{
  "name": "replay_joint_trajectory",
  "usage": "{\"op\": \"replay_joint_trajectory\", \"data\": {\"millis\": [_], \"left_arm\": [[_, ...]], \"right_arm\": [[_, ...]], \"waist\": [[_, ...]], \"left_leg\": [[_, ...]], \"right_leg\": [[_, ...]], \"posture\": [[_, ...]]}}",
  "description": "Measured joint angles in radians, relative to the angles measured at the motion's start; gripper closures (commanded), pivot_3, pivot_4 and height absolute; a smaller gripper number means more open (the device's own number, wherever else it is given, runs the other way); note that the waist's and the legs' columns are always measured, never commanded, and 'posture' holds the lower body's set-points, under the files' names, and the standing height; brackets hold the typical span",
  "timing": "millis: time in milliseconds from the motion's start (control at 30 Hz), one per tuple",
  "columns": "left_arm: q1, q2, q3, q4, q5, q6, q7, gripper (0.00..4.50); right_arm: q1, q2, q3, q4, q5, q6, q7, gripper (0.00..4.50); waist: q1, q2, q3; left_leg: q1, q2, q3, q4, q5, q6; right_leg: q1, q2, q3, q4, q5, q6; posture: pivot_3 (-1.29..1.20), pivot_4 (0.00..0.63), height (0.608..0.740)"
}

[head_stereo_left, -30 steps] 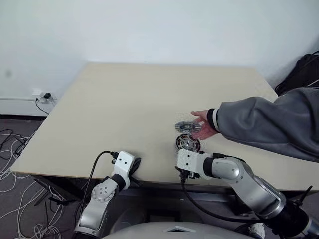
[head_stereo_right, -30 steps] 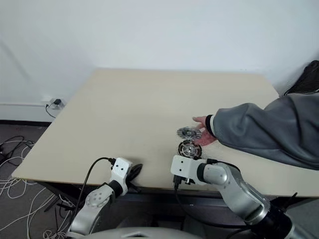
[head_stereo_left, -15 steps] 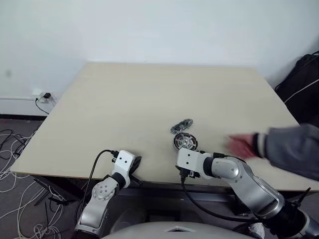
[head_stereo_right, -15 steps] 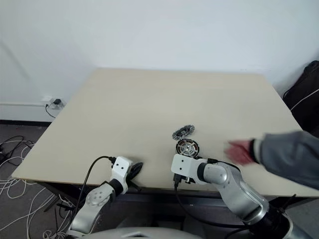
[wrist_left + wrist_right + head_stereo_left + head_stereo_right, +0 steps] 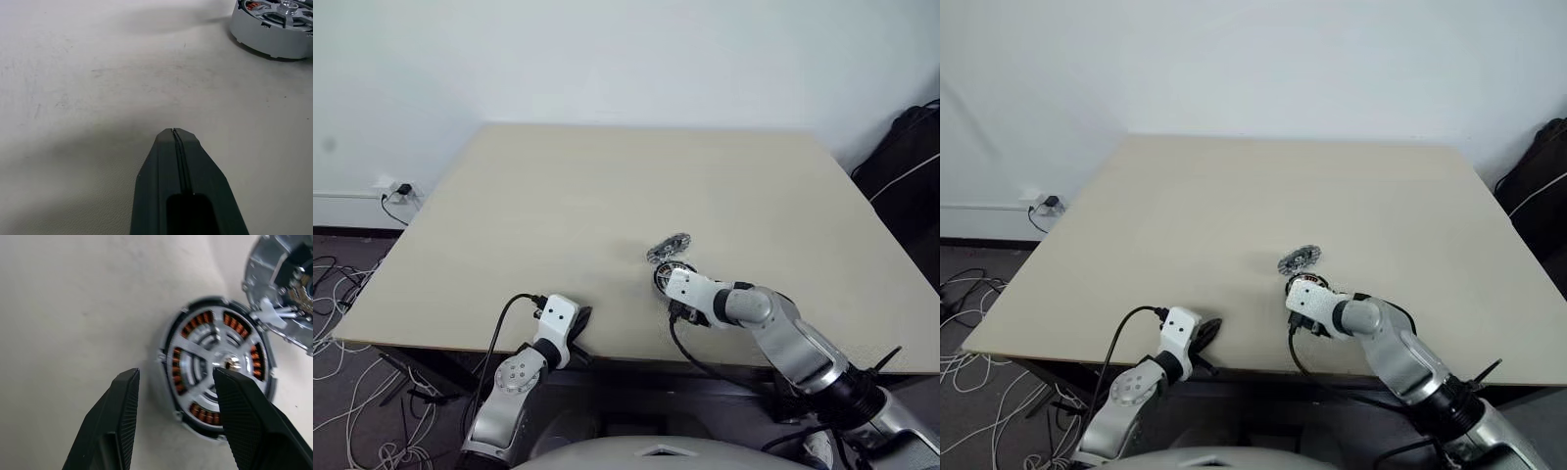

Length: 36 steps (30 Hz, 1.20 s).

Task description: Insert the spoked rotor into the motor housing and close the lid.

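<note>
Table point(image 5: 558, 196): bare beige top; the parts sit near its front edge.
Right gripper point(image 5: 173, 421): fingers apart, holding nothing, poised over the motor housing.
Left gripper point(image 5: 177, 147): fingers pressed together, empty, resting on the table at about 8 o'clock from the housing.
Motor housing point(image 5: 217, 382): flat on the table, coppery windings showing behind silver spokes.
Lid point(image 5: 669, 247): tilted, leaning at the housing's 12 o'clock edge.
Risk: closing off-centre may shove the housing and topple the leaning lid.
</note>
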Motion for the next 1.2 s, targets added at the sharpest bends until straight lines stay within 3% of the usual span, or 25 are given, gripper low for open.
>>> {"op": "replay_joint_trajectory", "data": {"millis": [533,633,833,1200], "left_arm": [[0.024,-0.014,-0.001,-0.023,0.000,0.025,0.022,4.50],[0.026,-0.017,-0.002,-0.032,0.000,0.027,0.022,4.50],[0.029,-0.019,-0.006,-0.042,0.000,0.029,0.023,4.50],[0.036,-0.020,-0.010,-0.050,0.000,0.044,0.029,4.50]], "right_arm": [[-0.059,0.010,0.035,0.103,-0.018,-0.050,0.103,1.95],[-0.060,0.010,0.035,0.106,-0.019,-0.051,0.118,2.55],[-0.071,0.018,0.029,0.119,-0.016,-0.047,0.146,4.45],[-0.063,0.069,0.000,0.135,-0.004,-0.015,0.139,4.50]], "waist": [[-0.003,0.001,-0.002],[-0.003,0.000,-0.003],[-0.003,0.000,-0.006],[-0.003,-0.001,-0.008]], "left_leg": [[0.000,0.000,0.001,0.000,0.000,0.000],[0.000,0.000,0.001,0.000,0.000,0.000],[0.001,0.000,0.001,0.000,0.000,0.000],[0.002,0.001,0.001,0.000,0.000,0.000]], "right_leg": [[0.000,0.000,0.001,0.000,0.000,0.000],[0.000,0.000,0.001,0.000,0.000,0.000],[0.001,0.000,0.000,0.000,0.000,0.000],[0.002,0.001,0.001,0.001,0.001,-0.001]], "posture": [[0.00,0.000,0.740],[0.00,0.000,0.740],[0.00,0.000,0.740],[0.00,0.000,0.740]]}}
